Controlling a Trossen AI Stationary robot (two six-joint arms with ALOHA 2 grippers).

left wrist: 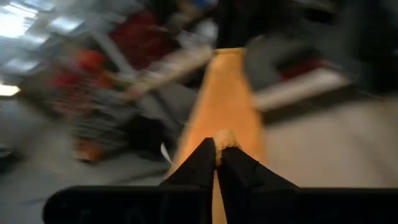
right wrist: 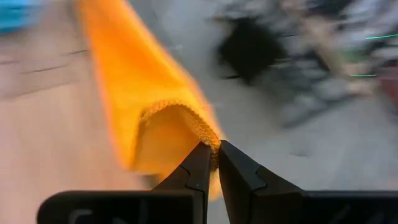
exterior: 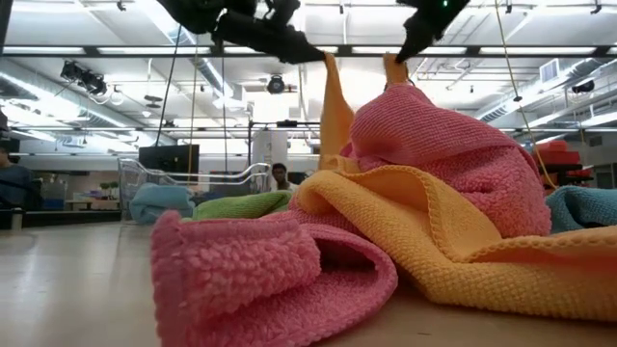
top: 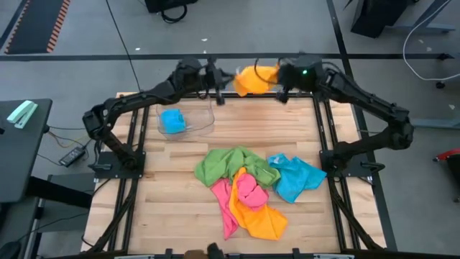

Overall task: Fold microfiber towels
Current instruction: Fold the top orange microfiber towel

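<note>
Near the top centre of the high view, the left gripper (top: 218, 78) and right gripper (top: 280, 78) each pinch a corner of the orange towel (top: 256, 78) aloft, and uneven pulling could tug either thin pinch loose.

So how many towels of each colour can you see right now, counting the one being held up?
Orange towels: 2, one held up between the left tool and the right tool, one in the pile
Blue towels: 2, one in the clear bin, one on the table
Green towel: 1
Pink towel: 1
Total: 6
</note>
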